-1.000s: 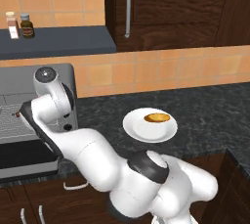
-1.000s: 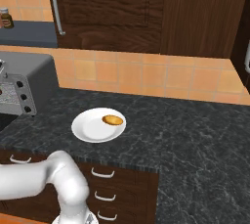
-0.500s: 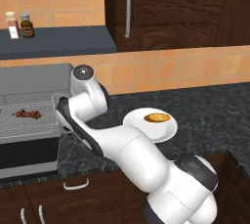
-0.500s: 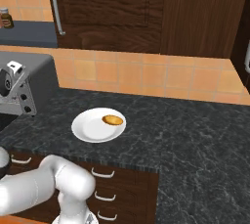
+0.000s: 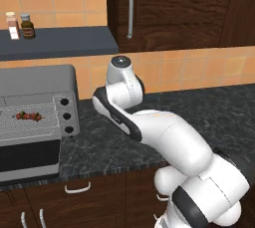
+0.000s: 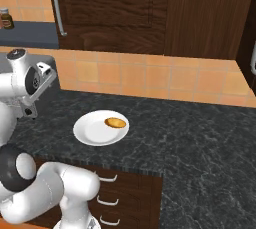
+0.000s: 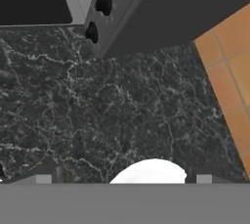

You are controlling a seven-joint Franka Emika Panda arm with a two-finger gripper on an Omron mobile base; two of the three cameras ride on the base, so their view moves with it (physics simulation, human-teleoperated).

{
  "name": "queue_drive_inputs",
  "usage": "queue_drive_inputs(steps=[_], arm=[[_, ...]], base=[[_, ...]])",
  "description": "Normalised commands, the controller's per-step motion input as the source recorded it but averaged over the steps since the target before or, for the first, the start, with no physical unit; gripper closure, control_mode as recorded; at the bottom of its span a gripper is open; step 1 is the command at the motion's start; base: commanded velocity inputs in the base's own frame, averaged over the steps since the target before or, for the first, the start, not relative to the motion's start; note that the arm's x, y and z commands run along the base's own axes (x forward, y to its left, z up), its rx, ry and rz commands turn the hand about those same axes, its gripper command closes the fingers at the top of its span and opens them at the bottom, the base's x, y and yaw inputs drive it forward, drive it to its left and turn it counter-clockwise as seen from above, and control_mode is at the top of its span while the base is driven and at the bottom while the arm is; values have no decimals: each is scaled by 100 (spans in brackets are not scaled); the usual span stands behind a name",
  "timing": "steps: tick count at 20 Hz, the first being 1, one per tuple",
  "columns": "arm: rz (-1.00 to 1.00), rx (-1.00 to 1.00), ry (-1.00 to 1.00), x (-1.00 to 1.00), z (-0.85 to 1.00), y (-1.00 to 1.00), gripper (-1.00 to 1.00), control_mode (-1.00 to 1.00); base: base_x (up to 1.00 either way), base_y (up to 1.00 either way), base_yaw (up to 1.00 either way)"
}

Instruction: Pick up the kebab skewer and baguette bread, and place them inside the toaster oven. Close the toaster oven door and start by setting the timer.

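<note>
Kebab skewer point(image 5: 29, 116) on the wire rack inside the toaster oven point(image 5: 37, 85), toaster oven door point(image 5: 27, 160) dropped open. Baguette bread point(image 6: 115, 122) on the white plate point(image 6: 92, 132), out on the dark worktop point(image 6: 190, 133). Fingers spread wide, empty, above bare worktop beside the oven's knobs point(image 7: 103, 3).

Dark speckled stone counter point(image 6: 200, 128), running along the orange tiled wall. Carrying the grey toaster oven point(image 5: 37, 117) at the left end and a white plate point(image 6: 95, 130) further right, well apart.
</note>
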Motion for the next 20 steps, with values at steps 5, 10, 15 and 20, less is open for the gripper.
queue_drive_inputs(steps=[5, 10, 15, 20], arm=[[0, 0, 20, -1, 2, -100, -100, -100], [0, 0, 28, -10, -6, -85, -100, -100], [0, 0, 5, 0, -53, -96, -100, -100], [0, -11, 0, 0, -57, -72, -100, -100]], base=[[0, 0, 0], [0, 0, 0], [0, 0, 0], [0, 0, 0]])
